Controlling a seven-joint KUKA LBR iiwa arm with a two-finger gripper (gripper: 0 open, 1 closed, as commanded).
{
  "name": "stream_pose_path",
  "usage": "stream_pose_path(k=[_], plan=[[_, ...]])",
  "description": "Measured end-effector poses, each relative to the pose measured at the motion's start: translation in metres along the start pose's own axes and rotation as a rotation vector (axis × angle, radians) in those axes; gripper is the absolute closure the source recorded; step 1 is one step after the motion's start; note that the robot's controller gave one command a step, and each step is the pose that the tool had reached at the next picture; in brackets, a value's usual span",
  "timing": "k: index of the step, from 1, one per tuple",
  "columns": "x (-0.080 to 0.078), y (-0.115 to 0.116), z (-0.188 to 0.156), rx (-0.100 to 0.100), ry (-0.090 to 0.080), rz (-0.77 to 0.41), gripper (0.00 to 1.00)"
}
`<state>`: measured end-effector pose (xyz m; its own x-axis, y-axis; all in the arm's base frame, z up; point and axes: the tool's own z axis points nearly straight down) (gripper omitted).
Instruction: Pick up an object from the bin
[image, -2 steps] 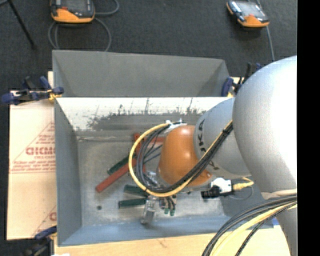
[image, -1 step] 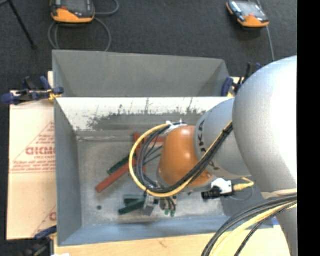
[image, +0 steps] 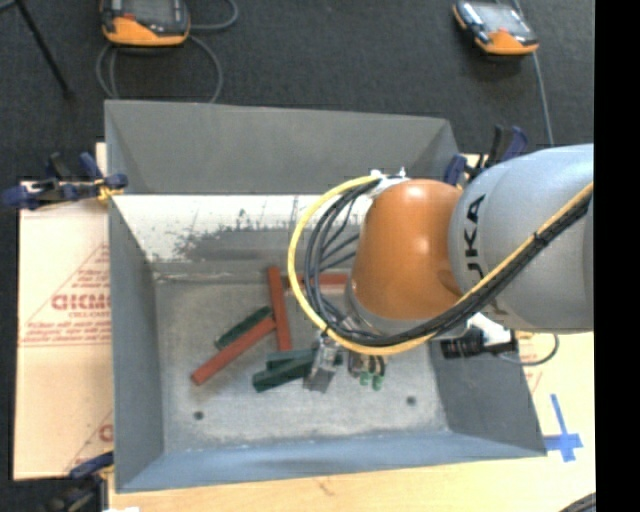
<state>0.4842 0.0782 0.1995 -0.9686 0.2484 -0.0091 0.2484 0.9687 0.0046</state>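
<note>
Ideally, centre the fingers (image: 321, 374) on the dark green bar (image: 278, 374) beside them; whether they're open, I cannot tell.

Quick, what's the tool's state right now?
Tool: cannot be told; it is down at the right end of a dark green bar.

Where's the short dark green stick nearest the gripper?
In the camera view, the short dark green stick lies on the bin floor just left of the gripper, beside the long red-brown stick.
</note>
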Motion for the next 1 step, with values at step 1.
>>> stream_pose_path(k=[1], plan=[[-0.0127,-0.0082,-0.1352,0.0,-0.003,-0.085,1.0]])
